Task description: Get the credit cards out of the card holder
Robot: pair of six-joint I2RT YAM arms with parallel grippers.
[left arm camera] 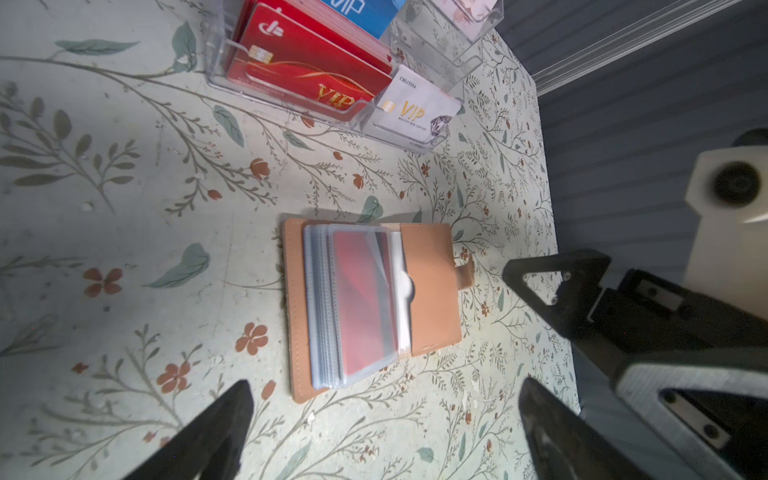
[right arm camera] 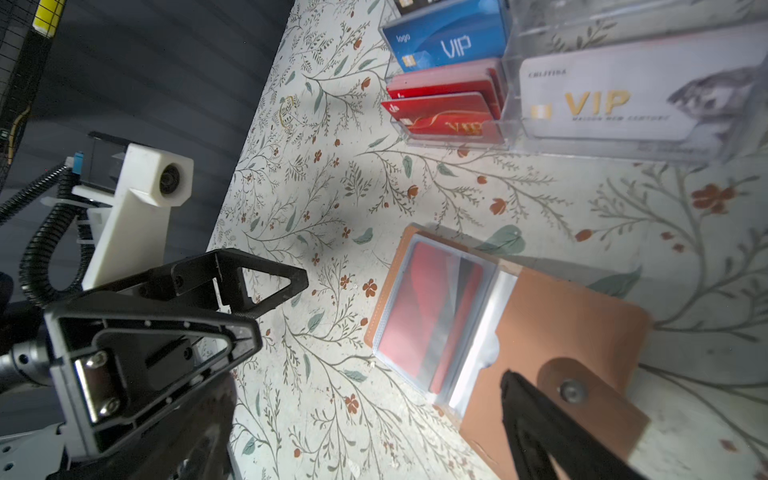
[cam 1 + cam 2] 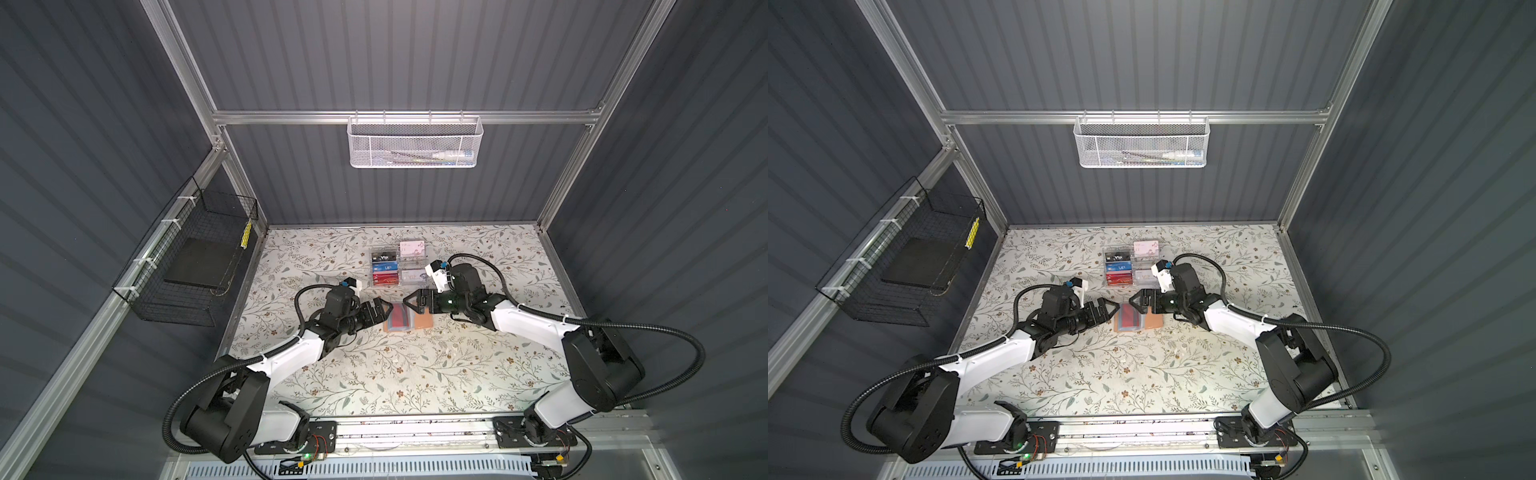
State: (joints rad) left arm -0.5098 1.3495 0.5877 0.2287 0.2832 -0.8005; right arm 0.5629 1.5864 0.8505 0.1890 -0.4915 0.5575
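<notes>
Now, open card holder (image 1: 432, 291), red credit card (image 1: 361, 299) sleeved inside

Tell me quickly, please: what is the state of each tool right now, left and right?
Left tool: open, holds nothing.
Right tool: open, holds nothing; one finger is over the open card holder.

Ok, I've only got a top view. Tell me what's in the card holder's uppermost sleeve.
Observer: The left wrist view shows one red card with a dark band behind the clear sleeve of the card holder.
Operator: Now place the snap tab for me.
Observer: The snap tab sticks out from the bare flap's outer edge.
Operator: Give me the left gripper's jaws.
Observer: The left gripper is wide open, holding nothing.
</notes>
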